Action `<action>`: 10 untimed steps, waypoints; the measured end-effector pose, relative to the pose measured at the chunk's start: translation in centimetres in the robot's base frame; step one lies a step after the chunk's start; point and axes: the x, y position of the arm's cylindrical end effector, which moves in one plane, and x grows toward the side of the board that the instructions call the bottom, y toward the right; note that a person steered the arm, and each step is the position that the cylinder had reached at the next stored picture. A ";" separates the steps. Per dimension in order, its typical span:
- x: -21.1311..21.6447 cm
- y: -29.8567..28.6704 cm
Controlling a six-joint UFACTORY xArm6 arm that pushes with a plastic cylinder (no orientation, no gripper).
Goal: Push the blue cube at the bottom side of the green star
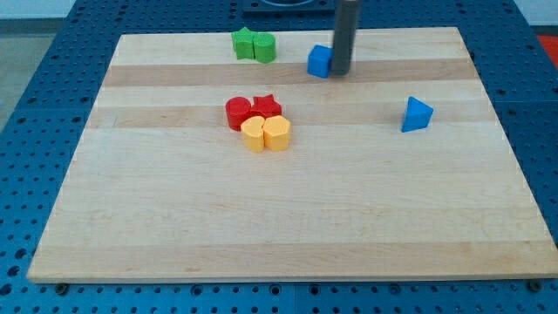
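Blue cube (320, 61) sits near the top edge of the wooden table top (288, 218), a little right of centre, with the arm's dark rod pressed against its right side. The rod's lower end, the tip (340, 72), touches the board just beside the cube; the arm has no fingers and holds nothing. Well to the cube's left, by the top edge, the green star (243, 43) touches a second green block (264, 48). Toward the middle, a red cylinder (238, 113), a red star (267, 106) and two yellow blocks (266, 134) huddle together. A blue triangular block (417, 114) lies apart, nearer the right edge.
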 end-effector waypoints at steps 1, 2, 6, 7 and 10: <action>0.0 1.1; -0.8 4.5; -2.8 -6.3; -2.4 -8.4; 0.9 1.3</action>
